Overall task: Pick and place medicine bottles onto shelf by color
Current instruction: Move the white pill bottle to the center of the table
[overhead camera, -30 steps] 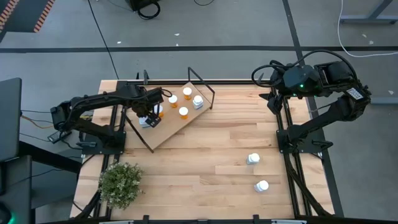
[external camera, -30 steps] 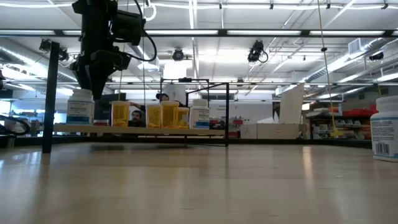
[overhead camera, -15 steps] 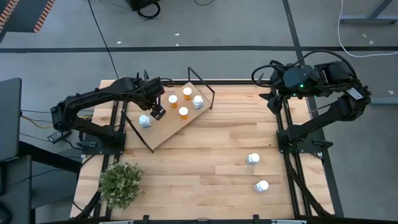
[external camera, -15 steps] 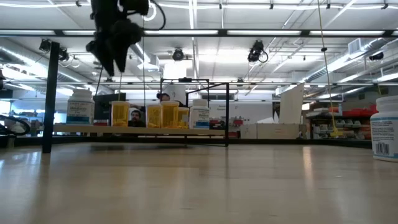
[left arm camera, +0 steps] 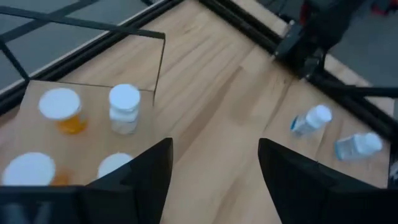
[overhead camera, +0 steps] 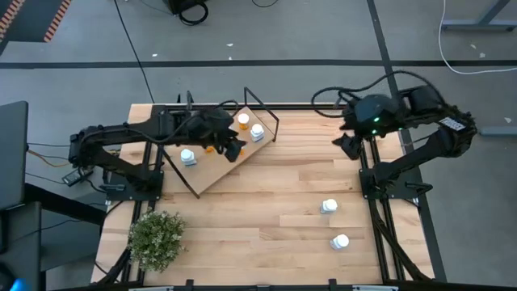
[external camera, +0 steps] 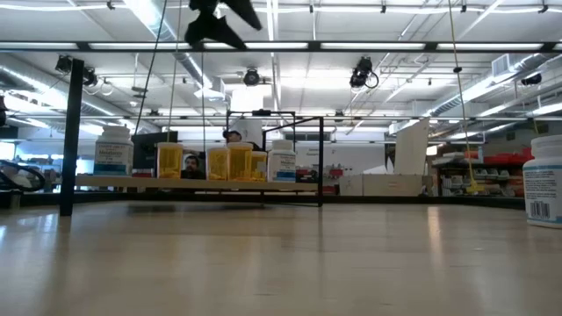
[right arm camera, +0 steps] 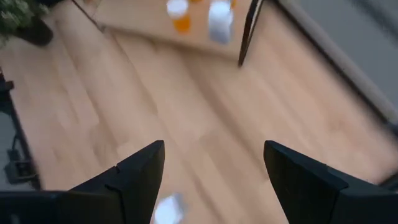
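The shelf (overhead camera: 212,171) is a light-wood board on black wire legs at the table's far left. On it stand several orange bottles (external camera: 217,162) between a white bottle (overhead camera: 187,156) at one end and a white bottle (overhead camera: 258,131) at the other. Two more white bottles (overhead camera: 328,207) (overhead camera: 340,241) stand on the table near the right arm's base. My left gripper (overhead camera: 233,149) hangs open high above the shelf (external camera: 198,182), holding nothing. My right gripper (overhead camera: 347,142) is open and raised over the table's far right. In its wrist view one white bottle (right arm camera: 168,208) shows below the fingers.
A potted plant (overhead camera: 157,237) stands at the table's near left corner. The black arm frames (overhead camera: 378,194) run along both sides. Bare wood lies between the shelf and the two white bottles (left arm camera: 310,120) (left arm camera: 357,144).
My left gripper has risen from beside the white bottle at the shelf's left end and swung toward the table's right, above the orange bottles. That bottle stays standing on the shelf. My right arm has begun to swing from its far-right rest toward the table.
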`<state>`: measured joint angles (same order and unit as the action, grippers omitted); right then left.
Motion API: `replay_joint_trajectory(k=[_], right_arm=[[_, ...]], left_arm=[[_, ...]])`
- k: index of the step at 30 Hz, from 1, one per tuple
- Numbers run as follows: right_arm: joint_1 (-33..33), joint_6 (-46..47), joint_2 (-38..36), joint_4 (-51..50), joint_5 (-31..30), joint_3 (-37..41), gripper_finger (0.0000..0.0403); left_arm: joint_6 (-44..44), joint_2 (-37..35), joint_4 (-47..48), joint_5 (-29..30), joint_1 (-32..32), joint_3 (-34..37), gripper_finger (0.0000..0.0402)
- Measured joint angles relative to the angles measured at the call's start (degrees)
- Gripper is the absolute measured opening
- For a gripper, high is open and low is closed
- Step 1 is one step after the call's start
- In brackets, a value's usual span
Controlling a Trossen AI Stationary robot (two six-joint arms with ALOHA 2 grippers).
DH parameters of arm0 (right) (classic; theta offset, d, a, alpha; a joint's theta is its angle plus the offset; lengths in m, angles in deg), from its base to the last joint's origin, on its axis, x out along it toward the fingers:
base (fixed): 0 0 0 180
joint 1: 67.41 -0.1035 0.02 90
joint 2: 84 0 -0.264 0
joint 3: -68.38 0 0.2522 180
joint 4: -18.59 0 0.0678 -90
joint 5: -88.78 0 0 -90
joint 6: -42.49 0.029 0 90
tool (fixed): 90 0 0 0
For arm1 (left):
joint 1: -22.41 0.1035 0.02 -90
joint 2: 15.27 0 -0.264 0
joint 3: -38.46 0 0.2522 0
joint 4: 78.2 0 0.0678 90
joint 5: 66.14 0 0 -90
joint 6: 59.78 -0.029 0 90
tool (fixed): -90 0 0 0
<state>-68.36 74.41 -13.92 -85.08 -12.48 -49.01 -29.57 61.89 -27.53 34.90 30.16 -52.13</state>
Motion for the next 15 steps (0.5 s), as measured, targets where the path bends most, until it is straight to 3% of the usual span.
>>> replay_joint_trajectory(k=[8,15], right_arm=[[-3.36,6.43,-1.97,1.87,5.85,20.38,0.0282],[-9.63,11.7,-4.32,7.94,15.89,34.56,0.0282]], left_arm=[[2.44,4.17,-6.74,3.5,-3.63,0.02,0.0222],[8.34,7.11,-13.16,5.37,-5.04,0.03,0.0217]])
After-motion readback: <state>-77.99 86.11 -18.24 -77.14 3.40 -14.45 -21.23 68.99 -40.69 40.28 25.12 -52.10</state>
